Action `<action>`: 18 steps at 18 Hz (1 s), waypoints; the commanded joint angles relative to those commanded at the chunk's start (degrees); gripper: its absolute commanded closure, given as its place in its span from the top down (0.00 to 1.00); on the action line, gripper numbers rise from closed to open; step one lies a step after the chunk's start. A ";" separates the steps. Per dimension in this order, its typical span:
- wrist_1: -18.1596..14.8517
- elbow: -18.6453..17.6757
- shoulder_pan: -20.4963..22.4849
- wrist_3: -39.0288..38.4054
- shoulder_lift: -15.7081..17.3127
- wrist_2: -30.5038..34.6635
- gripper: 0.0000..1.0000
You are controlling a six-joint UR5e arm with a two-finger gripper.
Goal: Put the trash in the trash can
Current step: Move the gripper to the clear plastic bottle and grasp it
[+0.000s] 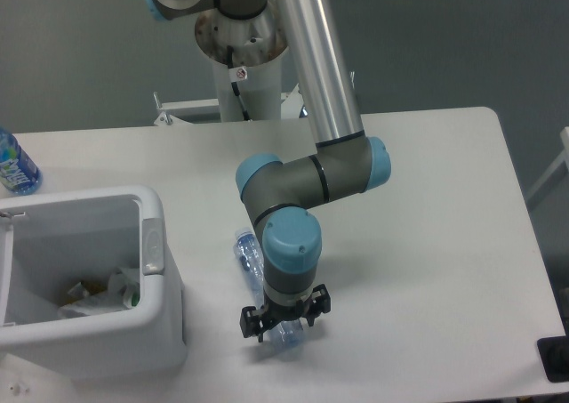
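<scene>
Arm lowered over crushed bottle, beside trash can.

The table (427, 198) carries the white trash can (156, 318) at left, with the crumpled wrapper (107, 292) inside. The arm (307, 176) points the gripper (283, 321) down, fingers spread either side of the crushed bottle (252, 253), which lies on the table; the gripper is open and not gripping it.

Your gripper (284, 320) is down at the near end of the crushed clear bottle (250, 257), its fingers set either side of it; they are open and not gripping it. The bottle lies on the white table (427, 207) just right of the trash can (151, 270), which holds crumpled wrapper (105, 293). An intact blue-label bottle (15, 165) stands at the far left edge.
</scene>
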 joint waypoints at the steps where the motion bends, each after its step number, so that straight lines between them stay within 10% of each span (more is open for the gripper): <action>1: 0.00 0.00 0.00 0.00 -0.09 0.00 0.94; 6: 0.00 -0.09 0.00 0.09 0.00 0.00 0.66; 18: -0.18 -0.26 0.09 2.90 1.67 0.09 0.63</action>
